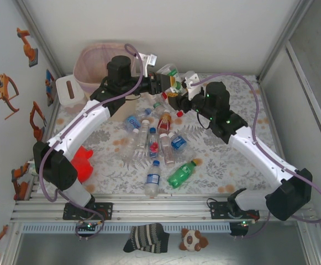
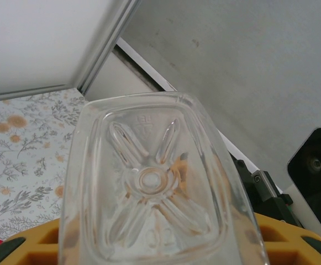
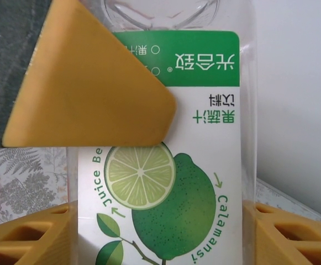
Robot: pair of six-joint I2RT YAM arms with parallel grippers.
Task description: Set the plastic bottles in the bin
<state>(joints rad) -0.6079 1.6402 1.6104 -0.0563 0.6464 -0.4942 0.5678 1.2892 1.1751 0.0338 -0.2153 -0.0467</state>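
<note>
Holding one juice bottle [image 3: 160, 187] aloft over the far part of the worktop [image 1: 226, 143], well apart from the other plastic bottles [image 1: 154, 141] lying near its middle. Grasping the labelled body between the right fingers [image 3: 293, 234]. Closing the left fingers [image 3: 88, 83] on the same bottle from the opposite end, one pad already pressing against the label. Pointing the long axis along the line between the two wrists, base toward the left one. Judging the left arm nearer to the bin [image 1: 85, 69] at the far left corner. Requiring a release by the right fingers before any swing leftward over the rim.
</note>
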